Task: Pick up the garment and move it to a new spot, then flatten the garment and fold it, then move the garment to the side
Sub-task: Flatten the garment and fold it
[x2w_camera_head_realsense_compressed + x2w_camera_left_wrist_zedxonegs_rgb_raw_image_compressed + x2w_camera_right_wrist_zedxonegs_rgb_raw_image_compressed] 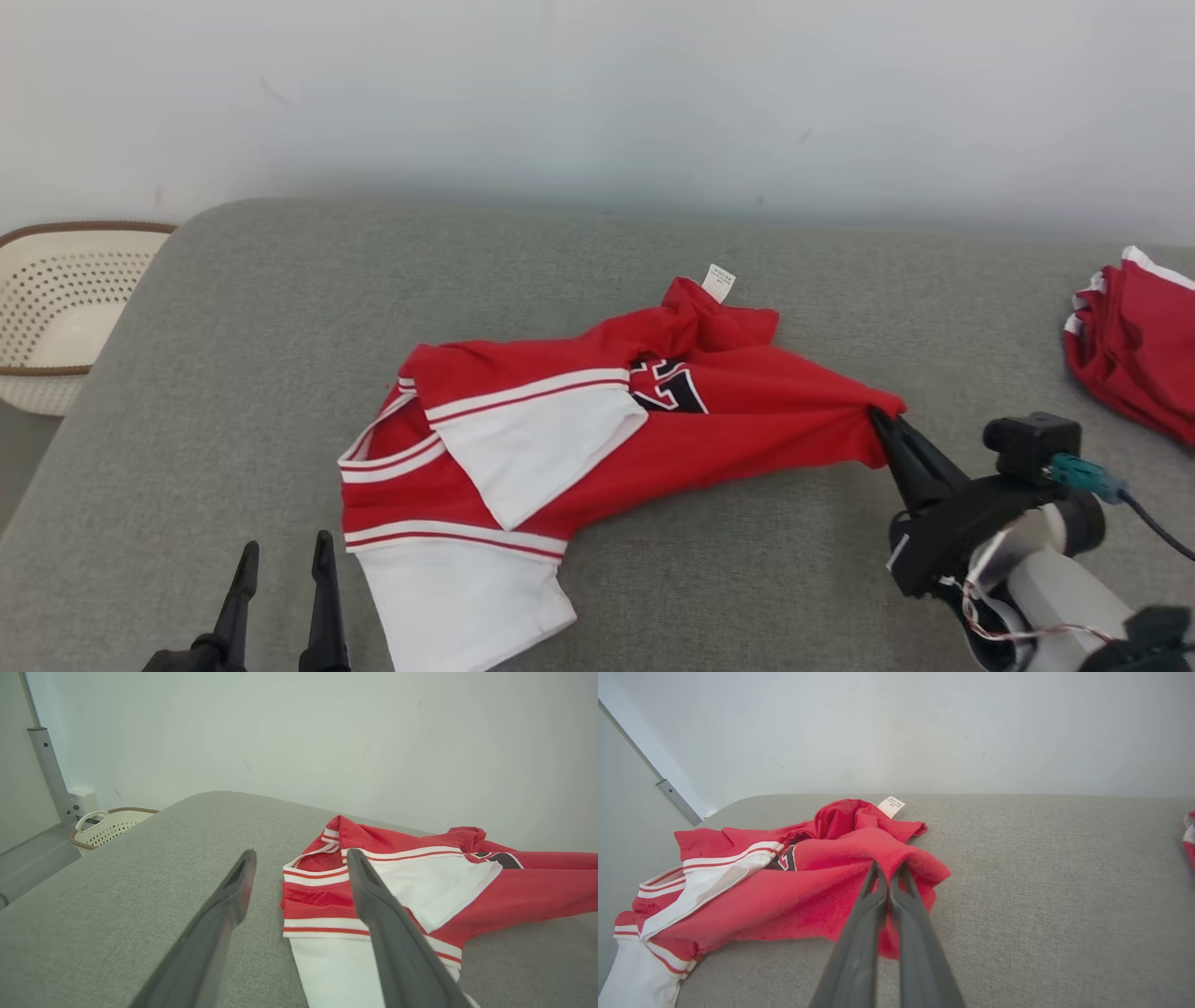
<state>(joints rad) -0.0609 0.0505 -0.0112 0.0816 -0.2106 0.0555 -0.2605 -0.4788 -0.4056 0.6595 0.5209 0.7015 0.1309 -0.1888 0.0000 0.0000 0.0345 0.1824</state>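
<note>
The jersey [597,420] lies crumpled in the middle of the grey pad [233,308], well right of the basket [47,289]. Its long axis runs across the pad, away from the basket. The white end lies on the basket side, toward the robot, and the red end points away. The right gripper [882,420] is pinched on that red tip. The left gripper [287,543] stands wide and empty, just basket-side of the white end. A second red garment [1134,345] lies farthest from the basket.

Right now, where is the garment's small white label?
In the head view the label sits slightly right of centre, on the garment's far edge, toward the wall.
</note>
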